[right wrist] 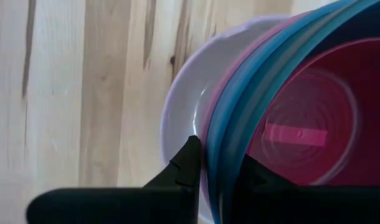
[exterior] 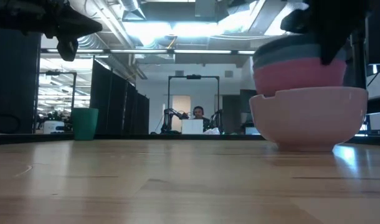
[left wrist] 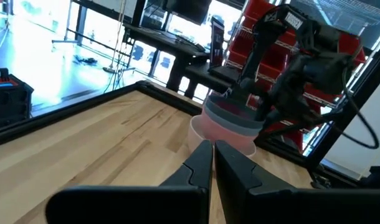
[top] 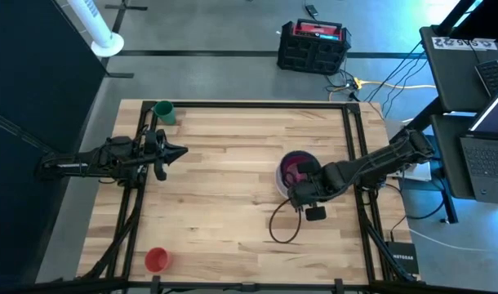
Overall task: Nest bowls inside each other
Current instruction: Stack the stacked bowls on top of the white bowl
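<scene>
A white bowl (exterior: 308, 118) stands on its base at the table's right middle. Over it hangs a nested stack (exterior: 299, 65): a pale pink bowl (right wrist: 209, 121) outermost, then a light blue bowl (right wrist: 240, 87), a dark teal bowl (right wrist: 364, 25) and a magenta bowl (right wrist: 314, 118) innermost. My right gripper (right wrist: 220, 152) is shut on the stack's rims, pointing down over the white bowl's (right wrist: 180, 106) near side. The stack's bottom is inside the white bowl, below its rim. My left gripper (top: 182, 151) waits shut at the table's left, pointing level. My right gripper pinches the stacked rims (right wrist: 216, 143) on the stack's near side, one finger (right wrist: 190, 162) outside the pale pink wall and the other (right wrist: 252, 177) inside the stack. The fingers come from above, pointing down. The stack hangs slightly tilted over the white bowl; whether it touches that bowl cannot be told.
A green cup (top: 164, 112) stands at the far left corner and a red cup (top: 157, 260) near the front left. A black cable loop (top: 283, 224) hangs above the table from my right gripper. Dark rails (top: 355, 139) run along both table sides.
</scene>
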Available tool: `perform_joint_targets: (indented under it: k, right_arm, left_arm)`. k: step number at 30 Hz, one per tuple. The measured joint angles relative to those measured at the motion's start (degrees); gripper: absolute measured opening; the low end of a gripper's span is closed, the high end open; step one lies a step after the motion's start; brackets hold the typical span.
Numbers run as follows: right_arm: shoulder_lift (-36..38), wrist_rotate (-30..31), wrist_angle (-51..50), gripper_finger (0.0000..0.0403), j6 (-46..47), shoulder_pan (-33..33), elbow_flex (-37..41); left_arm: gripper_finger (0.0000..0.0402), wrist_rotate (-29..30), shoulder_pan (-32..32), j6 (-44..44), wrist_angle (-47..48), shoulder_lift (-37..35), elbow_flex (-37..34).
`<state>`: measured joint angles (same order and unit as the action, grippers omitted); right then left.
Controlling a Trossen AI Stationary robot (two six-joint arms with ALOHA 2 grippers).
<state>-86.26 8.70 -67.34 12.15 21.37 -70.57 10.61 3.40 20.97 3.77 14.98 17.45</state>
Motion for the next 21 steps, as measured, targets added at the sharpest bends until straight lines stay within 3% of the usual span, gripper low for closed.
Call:
perform_joint_targets:
  k: [12,21]
  right_arm:
    - [-0.04,-3.93,6.88,0.0024,1.57,0.0,7.42]
    - [-0.04,-4.18,7.26,0.0074,1.69,-0.03,7.61]
  left_arm:
    - [0.0,0.0,0.0,0.04,0.02,0.01,0.0]
    - [0.0,0.02,0.0,-0.08,0.04,0.02,0.0]
